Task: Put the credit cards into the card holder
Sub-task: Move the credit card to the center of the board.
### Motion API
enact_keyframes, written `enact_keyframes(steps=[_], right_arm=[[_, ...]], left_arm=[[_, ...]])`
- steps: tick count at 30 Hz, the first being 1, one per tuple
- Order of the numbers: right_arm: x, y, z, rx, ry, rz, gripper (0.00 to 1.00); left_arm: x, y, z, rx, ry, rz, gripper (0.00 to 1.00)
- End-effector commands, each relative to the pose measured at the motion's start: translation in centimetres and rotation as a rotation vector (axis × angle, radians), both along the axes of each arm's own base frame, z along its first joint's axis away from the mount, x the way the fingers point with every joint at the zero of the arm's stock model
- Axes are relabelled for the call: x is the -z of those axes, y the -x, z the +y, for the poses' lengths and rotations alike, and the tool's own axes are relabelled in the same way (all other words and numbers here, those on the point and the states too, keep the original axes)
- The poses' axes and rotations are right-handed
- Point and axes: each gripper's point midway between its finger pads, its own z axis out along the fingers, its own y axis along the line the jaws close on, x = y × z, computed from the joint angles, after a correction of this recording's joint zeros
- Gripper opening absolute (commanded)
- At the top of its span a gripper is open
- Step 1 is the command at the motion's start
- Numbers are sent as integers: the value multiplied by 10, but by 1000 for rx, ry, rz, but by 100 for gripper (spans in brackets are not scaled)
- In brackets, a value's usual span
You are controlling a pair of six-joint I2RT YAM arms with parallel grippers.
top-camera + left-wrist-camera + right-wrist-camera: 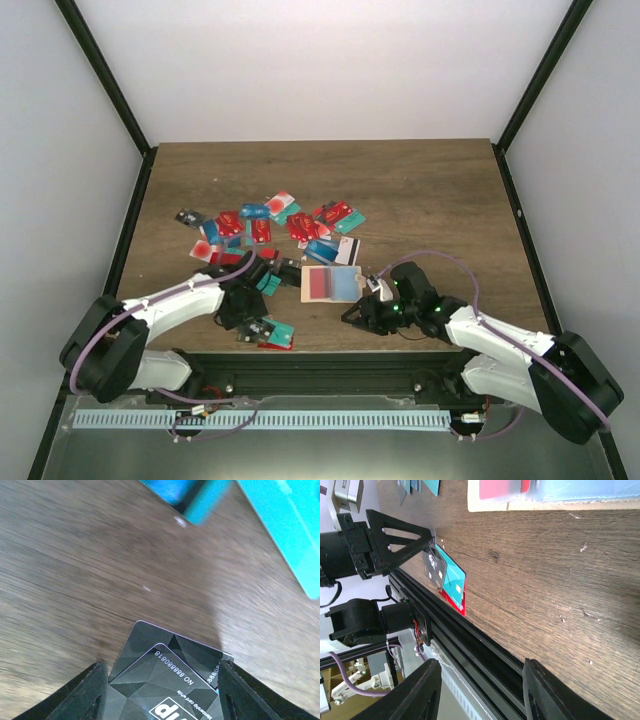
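The left fingers (82, 695) are open around two overlapped black credit cards (165, 665), one corner pointing away from the fingers and the near ends cut off. The right fingers (420, 695) stand wide apart. Near them the tan card holder (330, 284) lies crosswise on the desk (430, 200).

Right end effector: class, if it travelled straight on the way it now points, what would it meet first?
Probably the table. The open right end effector faces down toward bare table in front of the holder, though depth is unclear.
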Motion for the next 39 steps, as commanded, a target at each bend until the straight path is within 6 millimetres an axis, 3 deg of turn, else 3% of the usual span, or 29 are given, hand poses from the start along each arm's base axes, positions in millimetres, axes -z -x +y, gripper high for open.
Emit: enact_keyframes(steps=[1,5,10,20,24,39], right_arm=[[-1,0,1,4,-5,-11,47],[1,0,1,13,-5,-1,47],[3,6,6,11,-4,22,47],[16,47,51,-65,34,70,46],[20,54,61,-60,58,75,46],[45,61,103,-3,70,140,44]], left_arm=[[33,59,-31,0,120,220,62],[31,62,-49,18,155,217,62],[20,50,-54,46,136,187,62],[-13,20,-60,134,94,78,63],[-27,12,-64,196,95,42,62],[-50,14,-71,389,173,-40,61]])
